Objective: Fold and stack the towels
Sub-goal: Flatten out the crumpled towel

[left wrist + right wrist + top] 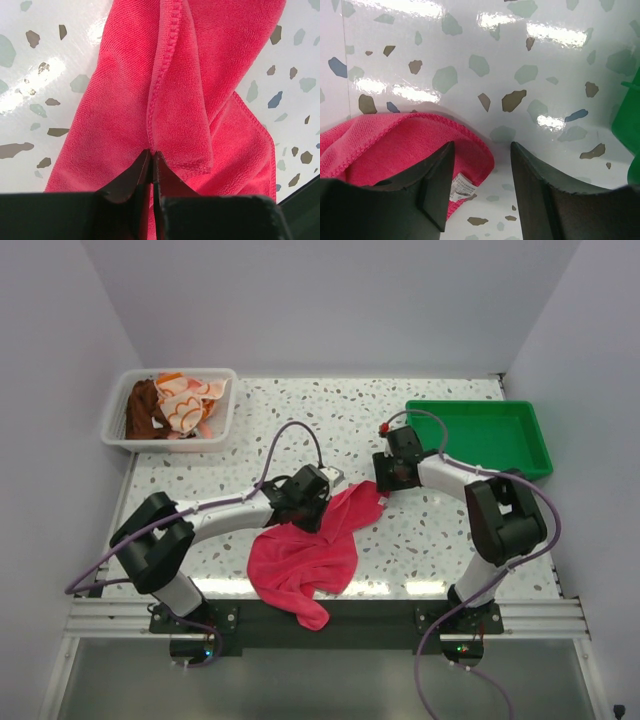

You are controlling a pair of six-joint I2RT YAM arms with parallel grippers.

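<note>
Left gripper (151, 153): my fingers are pressed together, pinching a hemmed fold of the hot pink towel (125, 100).
Right gripper (482, 146): my fingers are spread with nothing between them. They sit low over the far corner of the same towel, one finger above the cloth and the other above bare table (485, 65).
Hot pink towel, position: it lies crumpled on the table between my two arms, with its near end trailing to the table's front edge.
Other towels: a dark brown towel (143, 410) and an orange flowered towel (190, 400) lie bunched in the white mesh basket (170, 445) at far left.
Green tray (480, 435): at far right, no cloth in it.
Progress: early, in my judgement. No towel is folded and no stack exists. The pink one needs spreading flat first, and the basket towels are untouched.
Writing: a small white care tag (461, 187) sits at the pink towel's corner, its print too small to read. No other labels seen.
</note>
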